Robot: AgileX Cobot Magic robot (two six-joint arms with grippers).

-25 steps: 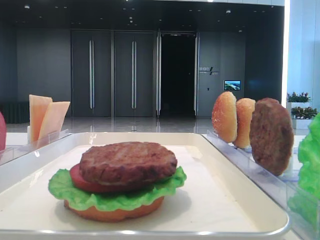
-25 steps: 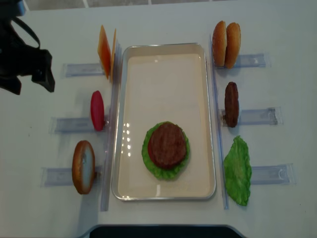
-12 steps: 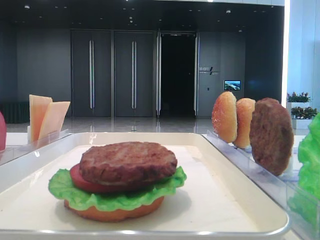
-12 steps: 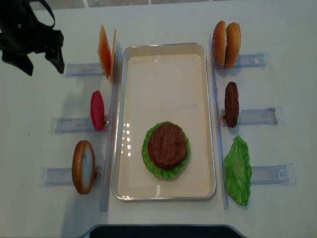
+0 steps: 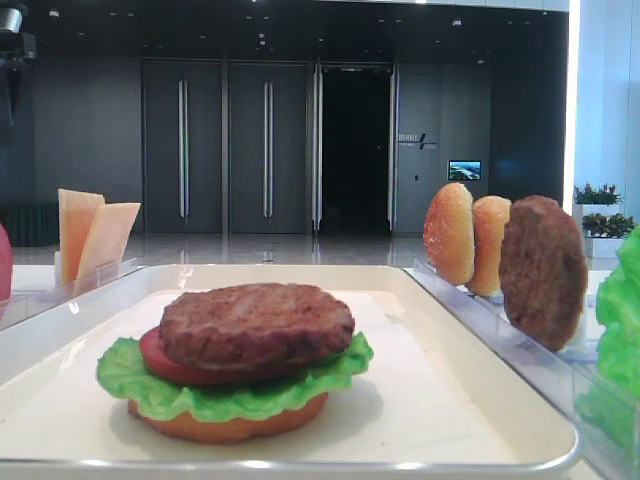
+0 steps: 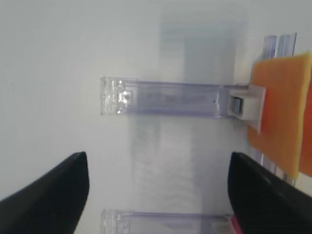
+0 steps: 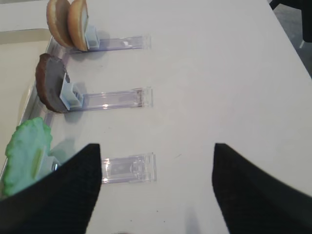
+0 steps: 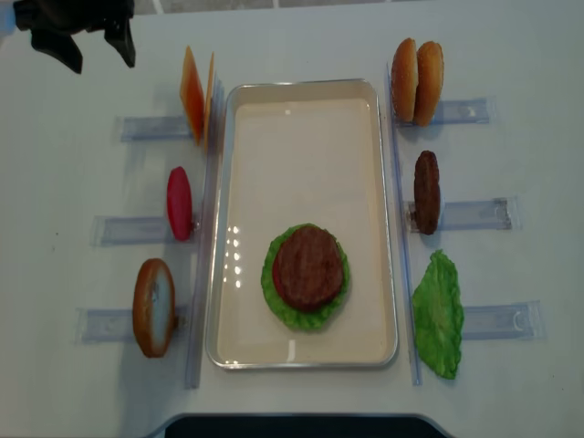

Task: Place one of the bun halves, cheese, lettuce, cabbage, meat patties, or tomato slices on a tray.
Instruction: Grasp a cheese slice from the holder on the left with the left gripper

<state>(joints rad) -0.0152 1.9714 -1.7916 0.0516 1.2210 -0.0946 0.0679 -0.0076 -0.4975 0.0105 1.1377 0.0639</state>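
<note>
Counter (image 8: 301, 41), white, as I see it from my remote station:

- Tray (image 8: 301, 100): centre of counter. On its near half, one stack: bun half at the bottom, lettuce (image 8: 276, 301), tomato slice (image 5: 165, 362), meat patty (image 8: 308, 266) on top.
- Cheese (image 8: 192, 93): two slices standing on edge in a clear rack (image 8: 151, 127), just left of the tray's far corner.
- Left racks, nearer: one tomato slice (image 8: 179, 203) on edge; one bun half (image 8: 153, 307) on edge.
- Right racks: two bun halves (image 8: 417, 80) on edge, far; one meat patty (image 8: 426, 192) on edge, middle; one loose lettuce leaf (image 8: 438, 315), near.
- Left gripper (image 8: 91, 41): far-left corner, above the counter beyond the cheese rack. Jaws spread wide, nothing between them.
- Right gripper (image 7: 156, 195): seen by its wrist camera only, over bare counter right of the racks. Jaws parted, holding nothing.
</note>
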